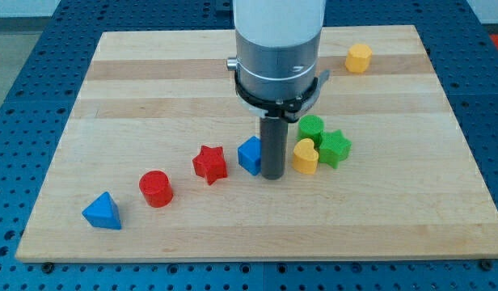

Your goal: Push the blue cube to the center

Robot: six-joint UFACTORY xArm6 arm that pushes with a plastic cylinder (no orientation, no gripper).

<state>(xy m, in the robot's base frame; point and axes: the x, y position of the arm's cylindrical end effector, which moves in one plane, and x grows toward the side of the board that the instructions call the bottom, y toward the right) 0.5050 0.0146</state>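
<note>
Currently, at a glance: the arm's rod stands near the middle of the wooden board [111,73], its tip [272,176] just to the view's right of the blue cube [250,154].
Task block: the blue cube sits slightly to the view's left of the board's middle, touching or nearly touching the rod; which, the view does not settle.
Jaws: none on this rig, only a plain rod, so nothing stands apart, together or clamped.
Close neighbours: a yellow heart [305,156] lies just right of the rod, with a green star [335,148] and another green block [311,127] behind it.
Further off: a red star [209,163], a red cylinder [156,188] and a blue pyramid [101,212] trail toward the view's lower left; a yellow block [359,58] rests near the top right.
Step judged: the cube appears almost home, needing only a small correction.
Doing it well: the tip should circle to the cube's left face and nudge gently rightward, through the cube's middle so it does not spin.
Risk: overshooting would drive the cube into the yellow heart.
</note>
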